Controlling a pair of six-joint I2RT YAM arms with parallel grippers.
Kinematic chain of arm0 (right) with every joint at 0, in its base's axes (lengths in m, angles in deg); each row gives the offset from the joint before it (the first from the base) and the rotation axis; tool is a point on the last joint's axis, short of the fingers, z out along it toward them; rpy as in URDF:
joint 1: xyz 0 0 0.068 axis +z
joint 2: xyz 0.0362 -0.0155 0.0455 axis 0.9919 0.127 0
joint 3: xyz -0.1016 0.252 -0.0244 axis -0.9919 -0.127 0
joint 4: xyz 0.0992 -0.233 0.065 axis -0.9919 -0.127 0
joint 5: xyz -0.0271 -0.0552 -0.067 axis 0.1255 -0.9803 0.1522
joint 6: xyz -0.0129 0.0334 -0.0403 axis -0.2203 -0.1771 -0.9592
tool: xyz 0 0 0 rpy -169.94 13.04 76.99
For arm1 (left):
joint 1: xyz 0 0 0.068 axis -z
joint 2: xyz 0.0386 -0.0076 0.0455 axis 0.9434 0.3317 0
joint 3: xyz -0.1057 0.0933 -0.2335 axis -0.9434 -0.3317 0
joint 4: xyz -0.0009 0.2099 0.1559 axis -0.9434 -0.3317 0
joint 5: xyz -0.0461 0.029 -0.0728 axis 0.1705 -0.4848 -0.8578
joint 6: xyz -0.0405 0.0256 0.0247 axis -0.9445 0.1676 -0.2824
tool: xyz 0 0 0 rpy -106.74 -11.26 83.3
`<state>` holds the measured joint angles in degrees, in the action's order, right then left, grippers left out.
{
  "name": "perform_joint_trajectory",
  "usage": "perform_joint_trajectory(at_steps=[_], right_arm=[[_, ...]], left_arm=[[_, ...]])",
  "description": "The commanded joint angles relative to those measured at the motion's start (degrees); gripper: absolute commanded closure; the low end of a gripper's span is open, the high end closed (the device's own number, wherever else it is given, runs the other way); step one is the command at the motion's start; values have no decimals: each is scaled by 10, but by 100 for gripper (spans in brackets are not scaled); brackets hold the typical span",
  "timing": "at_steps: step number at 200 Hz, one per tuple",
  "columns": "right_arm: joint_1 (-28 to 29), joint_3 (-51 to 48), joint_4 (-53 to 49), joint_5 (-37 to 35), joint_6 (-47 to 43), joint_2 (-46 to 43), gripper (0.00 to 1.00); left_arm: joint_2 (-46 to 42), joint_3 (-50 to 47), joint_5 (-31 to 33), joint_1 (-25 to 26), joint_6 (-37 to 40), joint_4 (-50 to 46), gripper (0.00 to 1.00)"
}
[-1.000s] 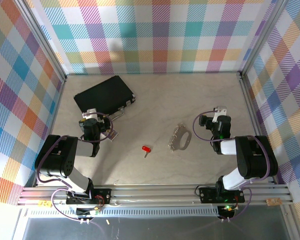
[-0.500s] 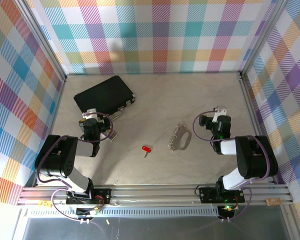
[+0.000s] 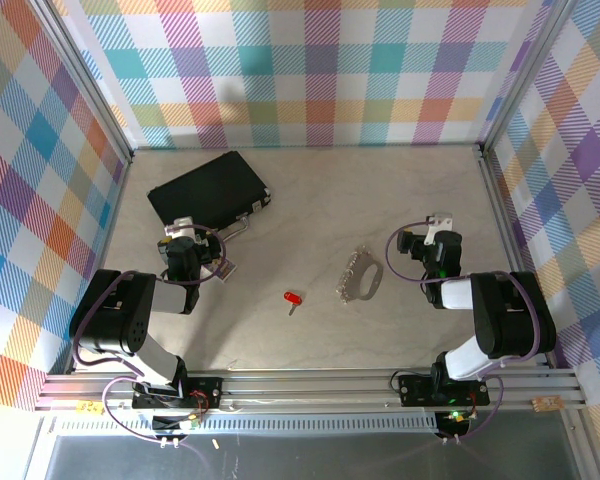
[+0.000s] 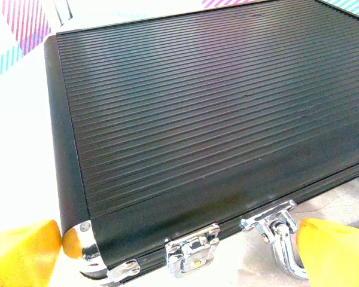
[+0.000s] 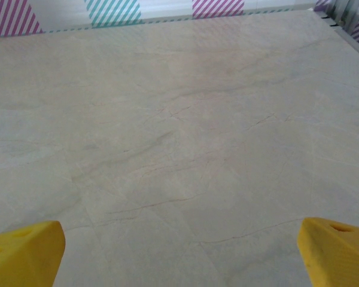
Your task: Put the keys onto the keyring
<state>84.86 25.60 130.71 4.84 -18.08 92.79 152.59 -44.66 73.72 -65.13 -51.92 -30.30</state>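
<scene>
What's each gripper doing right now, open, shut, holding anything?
Left gripper: open, holding nothing, facing the black case.
Right gripper: open, holding nothing, over the table.

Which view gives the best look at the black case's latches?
Left wrist. The black case is close up there, with its ribbed lid, a chrome latch and the metal handle sharp along the near edge. Top external shows the whole case lying at the far left of the table, but small, with the hardware just a pale glint.

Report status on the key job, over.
Left gripper open, empty, facing the black case. Right gripper open, empty. Red key and keyring lie apart on the table, untouched. Case sits clear of both.
</scene>
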Motion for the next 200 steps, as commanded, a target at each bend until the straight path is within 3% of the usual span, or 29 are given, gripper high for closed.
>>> perform_joint_trajectory(at_steps=[1,39,97,120,153,200], right_arm=[[5,10,-15,16,-14,-35,1],[16,27,-95,11,-22,-88,1],[30,60,-234,20,19,-181,1],[34,100,-370,-8,99,-233,1],[42,119,-492,30,177,-295,1],[66,144,-610,111,201,-322,1]], left_arm=[[-13,6,13,1,-8,-6,0],[-34,11,-5,0,1,-30,0],[-192,64,-32,6,-29,-252,0],[-252,85,-60,24,-62,-337,0],[-324,119,-64,59,-158,-485,0],[-364,152,-172,105,-204,-612,0]])
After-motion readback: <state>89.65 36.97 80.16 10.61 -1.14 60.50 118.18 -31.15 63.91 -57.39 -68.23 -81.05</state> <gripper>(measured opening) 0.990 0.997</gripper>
